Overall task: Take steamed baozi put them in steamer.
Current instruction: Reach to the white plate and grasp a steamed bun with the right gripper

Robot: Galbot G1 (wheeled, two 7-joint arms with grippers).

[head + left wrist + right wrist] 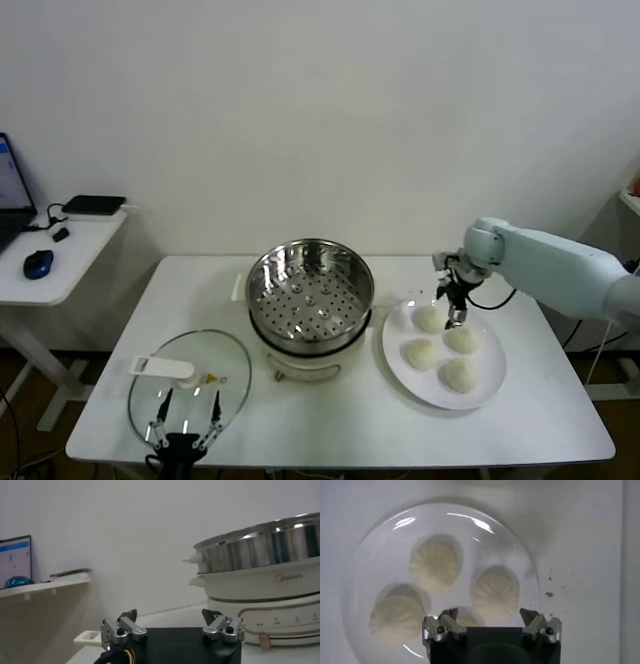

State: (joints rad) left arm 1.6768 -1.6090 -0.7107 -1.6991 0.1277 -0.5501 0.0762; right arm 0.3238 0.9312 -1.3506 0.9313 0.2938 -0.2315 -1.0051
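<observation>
While my right pincer (455, 318) hangs over the far side of the white plate (395, 352), its jaws stand spread wide with nothing between them. From the right wrist camera I look straight down on the buns (496, 593), and a fourth one (466, 618) sits mostly hidden under the pincer body, between the two fingers (442, 628). The nearest bun lies a little off to the left, not directly below, and I judge the coming move to be a descent with a small sideways shift rather than a plain descent. These buns are round domes with no long axis, so the jaw angle hardly matters; what matters is that the fingers come down on either side of one bun without nudging its neighbours, which sit close beside it on the plate.

Outward from there, the steamer (310, 290) stands on the table (560, 410) to the left of the plate, its perforated basket bare, so no bun has gone in yet.

My left pincer (184, 425) is parked low at the near edge over the glass lid (165, 395), jaws open and holding nothing. The right arm is clearly the nearer one to the buns.
</observation>
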